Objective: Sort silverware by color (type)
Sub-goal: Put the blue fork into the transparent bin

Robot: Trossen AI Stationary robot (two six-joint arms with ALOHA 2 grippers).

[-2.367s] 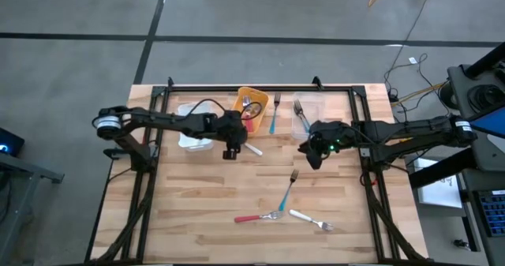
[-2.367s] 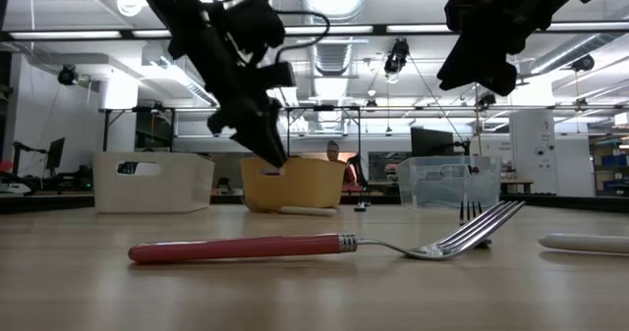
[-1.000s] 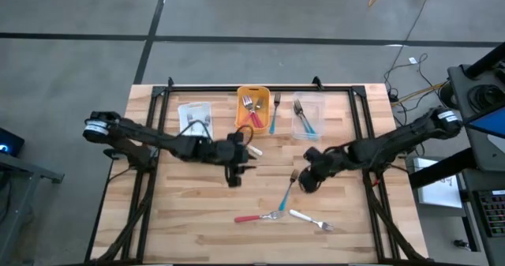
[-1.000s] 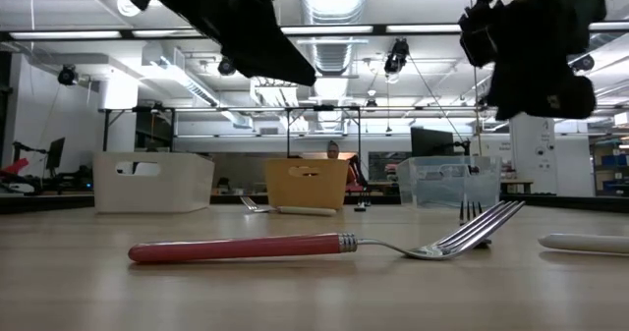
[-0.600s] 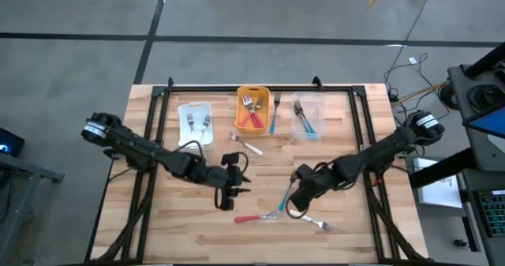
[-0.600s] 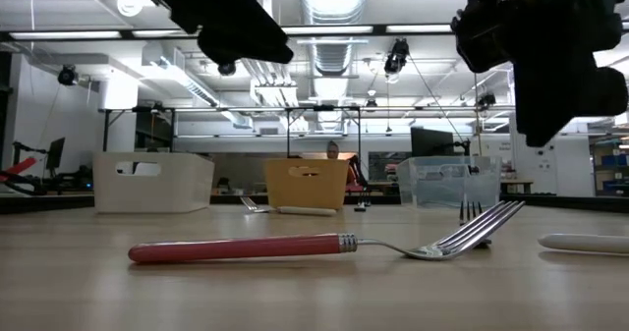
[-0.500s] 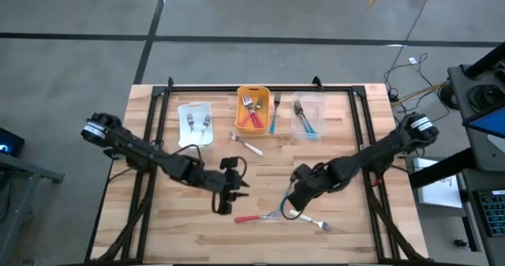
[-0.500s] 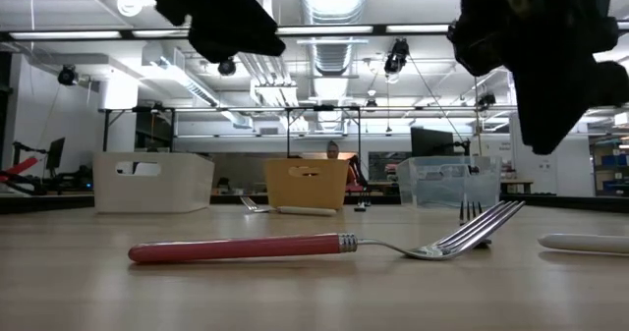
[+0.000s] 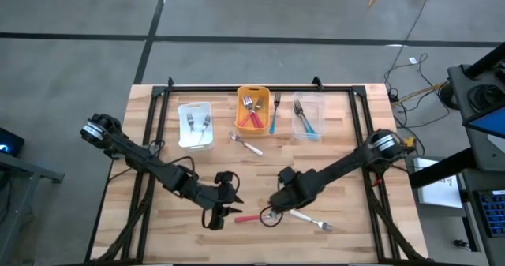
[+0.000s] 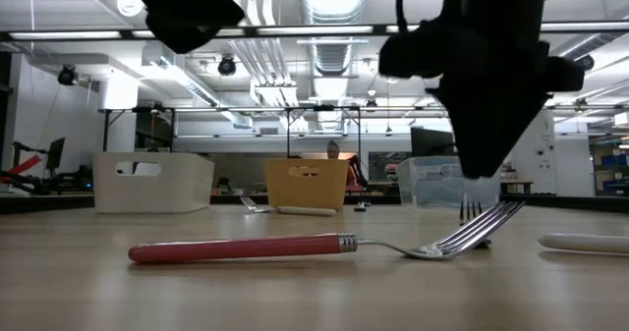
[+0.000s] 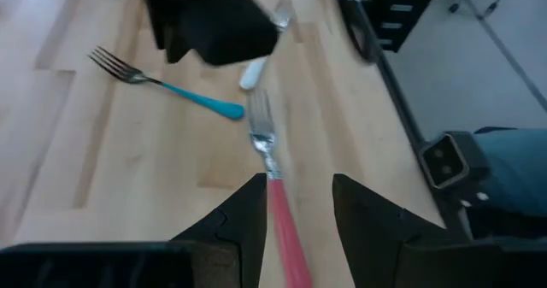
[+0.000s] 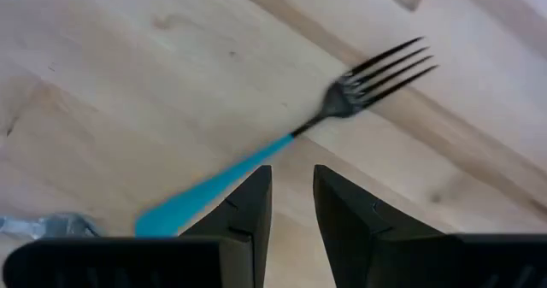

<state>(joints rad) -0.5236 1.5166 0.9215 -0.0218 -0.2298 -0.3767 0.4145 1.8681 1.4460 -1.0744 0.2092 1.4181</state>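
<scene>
**Me:** Silverware first. Three pieces lie loose on the near part of the table (image 9: pixel 181 226): a red-handled fork (image 9: pixel 251 217), a blue-handled fork (image 12: pixel 282 147) and a white-handled fork (image 9: pixel 312 219). A fourth, another white-handled piece (image 9: pixel 246 144), lies farther back, just in front of the orange bin (image 9: pixel 253 110).

**Colleague:** Where is the left gripper against the red one?

**Me:** The left gripper (image 11: pixel 295 207) hangs well above the table, near the handle end of the red-handled fork. In its wrist view the pink handle runs straight up between the two fingers, which stand apart with a gap on either side of the handle. I see no contact; in the low view the fork lies flat on the wood.

**Colleague:** And the right?

**Me:** The right gripper (image 12: pixel 291 202) sits above the blue-handled fork, near where its handle end meets the head of the red one. Its fingers are parted by a narrow gap, and the teal handle passes under and to one side of them, tines pointing away. It grips nothing that I can see.

**Colleague:** The bins?

**Me:** White bin (image 9: pixel 195 125) holds white-handled pieces, the orange bin holds red-handled ones, the clear bin (image 9: pixel 308 116) holds blue. One more blue fork (image 9: pixel 274 114) lies between orange and clear.
</scene>
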